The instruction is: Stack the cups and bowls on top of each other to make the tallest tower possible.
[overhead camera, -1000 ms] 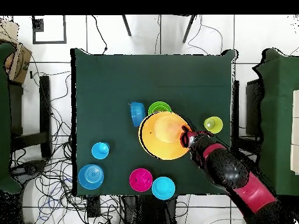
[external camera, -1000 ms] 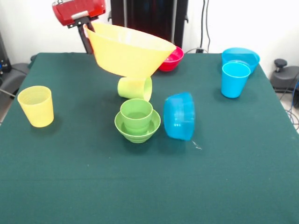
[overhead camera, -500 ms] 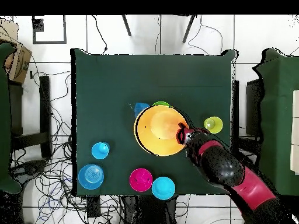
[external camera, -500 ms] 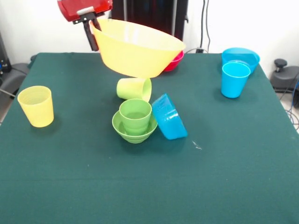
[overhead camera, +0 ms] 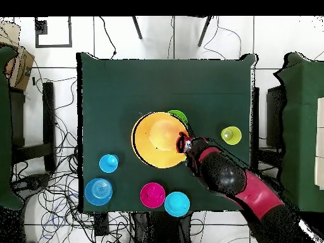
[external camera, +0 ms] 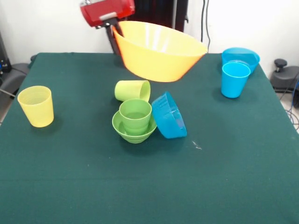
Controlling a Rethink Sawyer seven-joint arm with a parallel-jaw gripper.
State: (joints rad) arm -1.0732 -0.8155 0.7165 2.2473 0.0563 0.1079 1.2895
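Note:
My gripper (external camera: 115,31) is shut on the rim of the very large yellow-orange bowl (external camera: 159,52) and holds it tilted in the air above the table's far middle. In the overhead view the gripper (overhead camera: 184,144) is at the bowl's (overhead camera: 157,139) right rim. The tower (external camera: 135,120) is a green stepped cup standing in a small green bowl; its edge shows in the overhead view (overhead camera: 180,116). A yellow-green cup (external camera: 133,90) lies on its side behind it. A small blue bowl (external camera: 168,115) leans tipped against the tower's right.
A pale yellow cup (external camera: 36,106) stands at the left. A sky blue cup (external camera: 235,79) and a wide blue bowl (external camera: 240,56) stand at the far right. The overhead view shows a red bowl (overhead camera: 152,195) and another blue bowl (overhead camera: 177,204) near the robot's edge.
The gripper has lifted the large bowl and carried it to the right in the front view. The small blue bowl has rolled from its side to lean against the tower.

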